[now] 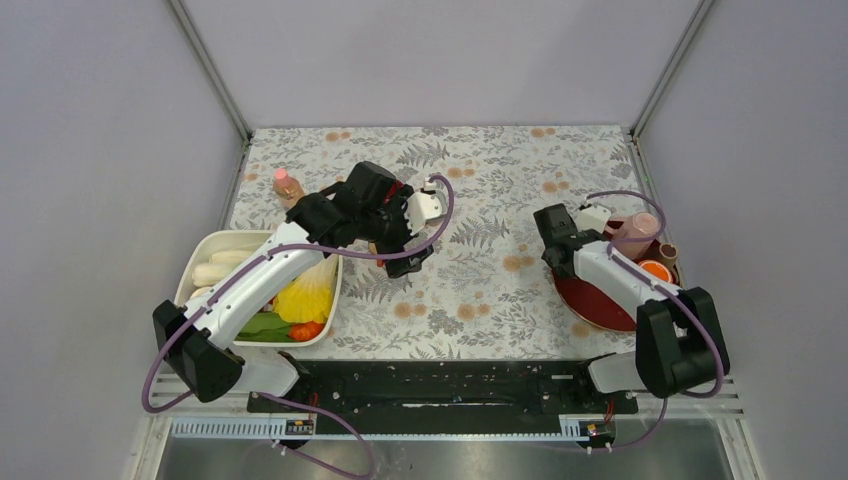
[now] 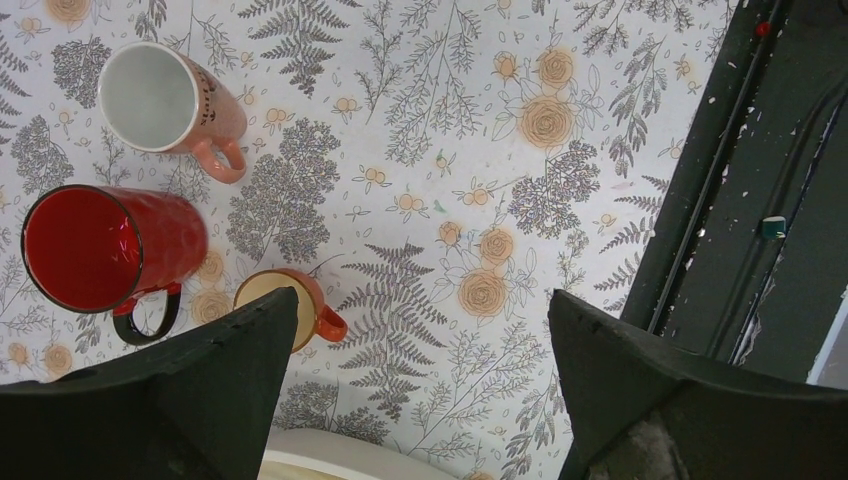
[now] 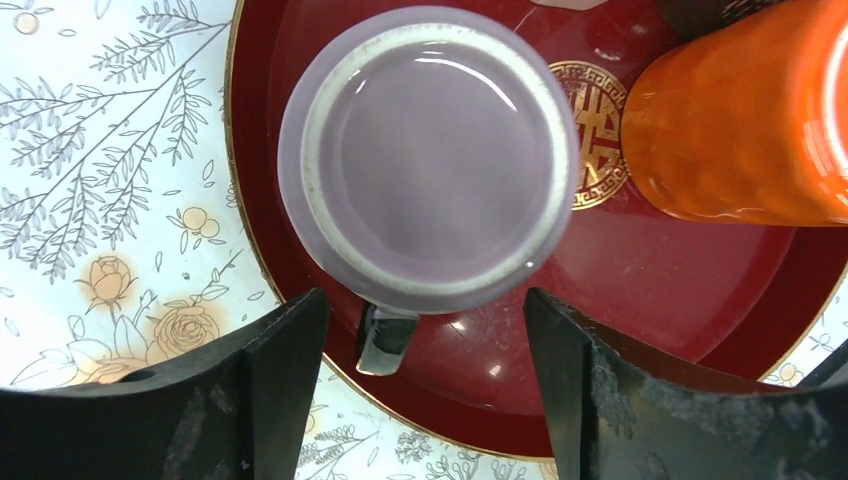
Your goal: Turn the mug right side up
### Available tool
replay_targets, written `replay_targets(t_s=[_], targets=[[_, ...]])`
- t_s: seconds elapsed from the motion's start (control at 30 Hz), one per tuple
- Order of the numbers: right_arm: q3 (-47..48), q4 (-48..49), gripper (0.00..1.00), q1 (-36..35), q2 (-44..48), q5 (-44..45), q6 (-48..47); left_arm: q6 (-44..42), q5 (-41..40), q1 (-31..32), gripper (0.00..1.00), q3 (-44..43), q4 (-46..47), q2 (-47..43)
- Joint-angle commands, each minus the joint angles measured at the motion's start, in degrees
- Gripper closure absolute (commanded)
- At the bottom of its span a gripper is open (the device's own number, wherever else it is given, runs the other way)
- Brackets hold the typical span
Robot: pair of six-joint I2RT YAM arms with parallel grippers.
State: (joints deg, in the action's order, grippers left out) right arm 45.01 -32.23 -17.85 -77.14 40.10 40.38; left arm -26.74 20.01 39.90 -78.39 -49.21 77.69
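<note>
A lilac mug (image 3: 430, 160) stands upside down on the dark red tray (image 3: 640, 300), its flat base facing up and its handle (image 3: 385, 340) pointing toward my right gripper. My right gripper (image 3: 425, 310) is open, its fingers on either side of the handle just short of the mug's body and touching nothing. In the top view the mug (image 1: 636, 235) sits at the right, with the right gripper (image 1: 612, 235) next to it. My left gripper (image 2: 422, 300) is open and empty above the floral cloth, left of centre (image 1: 412, 250).
An orange cup (image 3: 740, 120) stands on the tray close to the lilac mug. Under the left gripper are a pink mug (image 2: 170, 100), a red mug (image 2: 100, 250) and a small orange cup (image 2: 300, 300). A white tub of food (image 1: 215, 250) and a bottle (image 1: 287, 187) are at the left.
</note>
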Motion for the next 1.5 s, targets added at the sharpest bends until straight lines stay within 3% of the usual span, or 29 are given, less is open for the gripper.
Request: replay_targets(t_s=[0.0, 0.07, 0.13, 0.23, 0.4, 0.57, 0.67, 0.8, 1.0, 1.1, 1.33, 1.47], targets=[[3.3, 0.8, 0.20, -0.4, -5.3, 2.8, 3.3, -1.2, 3.0, -0.1, 0.01, -0.5, 1.7, -1.8], [3.6, 0.3, 0.23, -0.3, -7.8, 2.7, 4.2, -1.5, 4.3, -0.1, 0.01, -0.4, 1.3, -2.0], [3.6, 0.4, 0.33, -0.3, -8.2, 2.9, 4.8, -1.6, 4.9, -0.1, 0.01, -0.4, 1.2, -2.2], [3.0, 1.3, 0.54, -0.3, -6.7, 3.0, 4.4, -1.7, 5.0, -0.1, 0.01, -0.6, 1.0, -2.2], [2.2, 1.5, 0.99, -0.4, -1.9, 2.4, 1.9, -1.4, 5.5, -0.2, 0.01, -0.9, 0.7, -2.1], [1.6, 1.8, 1.00, -0.3, 9.7, -3.1, -4.6, -0.6, 6.7, -1.1, 0.01, -3.0, -1.6, -1.8], [0.9, 5.9, 1.00, -0.4, 20.1, -14.9, -9.1, 1.7, 8.4, -2.3, 0.01, -5.0, -2.1, -2.4], [-0.9, 16.8, 1.00, -1.5, 31.9, -34.1, -7.4, 9.5, 11.1, -4.2, 0.01, -8.5, 0.8, -3.8], [-2.3, 41.8, 1.00, -6.0, 35.9, -56.9, 4.0, 23.5, 19.5, -4.9, 0.01, -14.1, 7.7, -5.1], [-1.0, 47.9, 1.00, -11.2, 35.5, -59.0, 6.0, 32.0, 23.1, -4.8, 0.01, -14.1, 15.3, -6.3], [0.3, 56.0, 1.00, -19.1, 33.6, -58.4, 8.5, 40.3, 29.5, -3.2, 0.01, -17.5, 18.7, -2.6], [1.0, 56.8, 1.00, -21.6, 32.3, -57.9, 8.4, 42.1, 30.7, -2.9, 0.13, -18.9, 19.6, -1.2]])
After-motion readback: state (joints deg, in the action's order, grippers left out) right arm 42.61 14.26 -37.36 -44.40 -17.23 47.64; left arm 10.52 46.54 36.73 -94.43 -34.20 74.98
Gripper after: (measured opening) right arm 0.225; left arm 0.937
